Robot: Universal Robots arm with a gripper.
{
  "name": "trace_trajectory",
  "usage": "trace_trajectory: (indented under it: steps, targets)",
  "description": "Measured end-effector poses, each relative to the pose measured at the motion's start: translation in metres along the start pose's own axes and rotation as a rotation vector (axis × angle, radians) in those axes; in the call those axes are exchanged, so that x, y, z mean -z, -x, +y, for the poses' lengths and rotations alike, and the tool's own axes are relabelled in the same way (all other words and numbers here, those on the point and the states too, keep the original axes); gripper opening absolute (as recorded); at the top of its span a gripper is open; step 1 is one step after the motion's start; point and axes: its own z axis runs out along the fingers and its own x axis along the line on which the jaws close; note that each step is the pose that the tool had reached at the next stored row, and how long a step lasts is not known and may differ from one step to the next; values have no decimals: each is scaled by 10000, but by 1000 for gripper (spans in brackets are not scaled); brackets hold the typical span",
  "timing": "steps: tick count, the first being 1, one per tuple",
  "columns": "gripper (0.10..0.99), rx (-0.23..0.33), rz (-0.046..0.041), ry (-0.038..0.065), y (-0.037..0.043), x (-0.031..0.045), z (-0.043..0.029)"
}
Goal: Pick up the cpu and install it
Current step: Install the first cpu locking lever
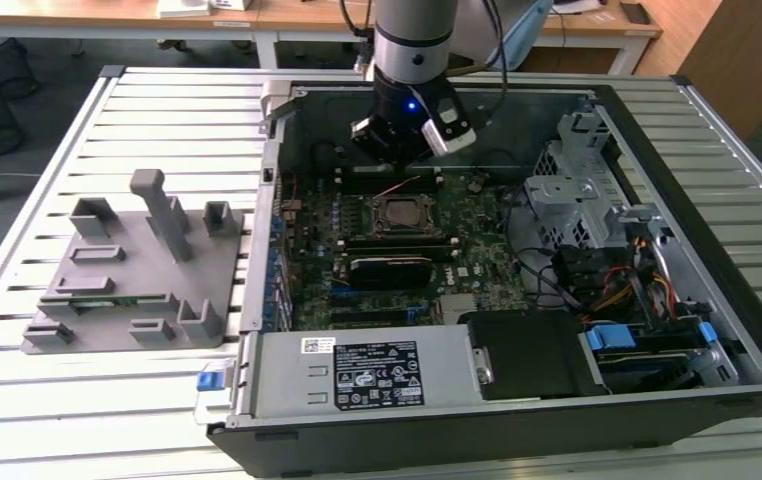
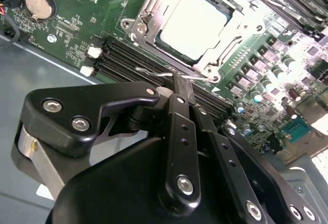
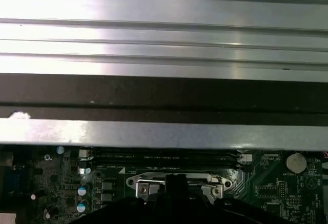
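Your cpu (image 2: 197, 24) sits flat in the motherboard socket (image 2: 154, 16), silver top up, inside the open computer case (image 1: 701, 300). Your claw (image 2: 182, 88) hovers just beside the socket's edge, fingers drawn together on nothing. The grey holder block (image 1: 134, 270) lies on the counter (image 1: 34, 400), well apart.

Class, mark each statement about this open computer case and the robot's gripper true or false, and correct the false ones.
1. The cpu lies in the motherboard socket. True.
2. The gripper is clamped on the cpu. False: it hovers beside the socket, apart from the cpu.
3. In the exterior view the grey holder block sits inside the computer case. False: it sits outside, to the exterior view's left.
4. A coin cell battery sits on the motherboard. True.
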Motion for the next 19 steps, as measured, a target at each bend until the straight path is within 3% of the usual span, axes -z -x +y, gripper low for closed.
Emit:
trace_trajectory:
  steps: [19]
  targets:
    - [106, 131, 12, 4, 100, -76, 60]
